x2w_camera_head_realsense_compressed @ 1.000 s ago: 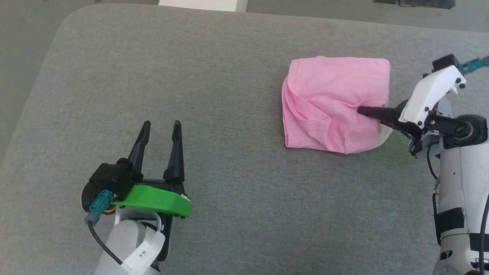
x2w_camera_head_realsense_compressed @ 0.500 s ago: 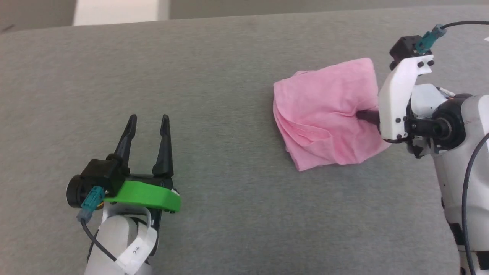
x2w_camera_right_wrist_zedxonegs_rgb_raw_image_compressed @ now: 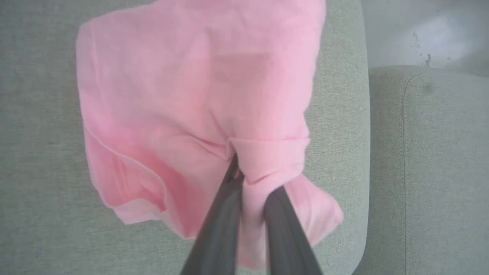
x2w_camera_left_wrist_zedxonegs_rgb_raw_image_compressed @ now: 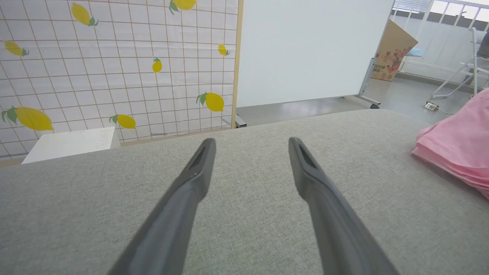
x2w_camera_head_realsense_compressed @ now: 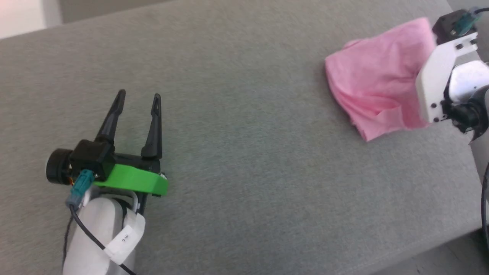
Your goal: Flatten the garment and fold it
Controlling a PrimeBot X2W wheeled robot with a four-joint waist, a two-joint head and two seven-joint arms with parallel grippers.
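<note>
- We see the garment (x2w_camera_head_realsense_compressed: 376,80) as a bunched, layered pink bundle at the far right of the head view, on the grey cushion (x2w_camera_head_realsense_compressed: 248,160).
- In the right wrist view, the garment (x2w_camera_right_wrist_zedxonegs_rgb_raw_image_compressed: 191,114) spreads out ahead of the fingers, close to the cushion's rounded edge. A second grey cushion (x2w_camera_right_wrist_zedxonegs_rgb_raw_image_compressed: 439,172) lies just beyond a seam.
- Right gripper (x2w_camera_right_wrist_zedxonegs_rgb_raw_image_compressed: 248,183): both dark fingers are drawn together, with a fold of pink cloth pinched between them. The cloth drapes over the tip of one finger.
- We cannot tell whether the whole bundle is off the cushion. In the left wrist view, the stacked edges of the garment (x2w_camera_left_wrist_zedxonegs_rgb_raw_image_compressed: 458,149) seem to rest on it.
- In the head view, a white bracket (x2w_camera_head_realsense_compressed: 439,80) on the right wrist covers the fingers.
- Left gripper (x2w_camera_head_realsense_compressed: 139,94): fingers are spread apart with nothing between them, low over bare cushion and well apart from the garment.
- The left wrist view shows the same gap in the left gripper (x2w_camera_left_wrist_zedxonegs_rgb_raw_image_compressed: 251,140).
- Behind the cushion stand a lemon-print screen (x2w_camera_left_wrist_zedxonegs_rgb_raw_image_compressed: 114,76), a white panel (x2w_camera_left_wrist_zedxonegs_rgb_raw_image_compressed: 305,49) and a cardboard box (x2w_camera_left_wrist_zedxonegs_rgb_raw_image_compressed: 393,49).
</note>
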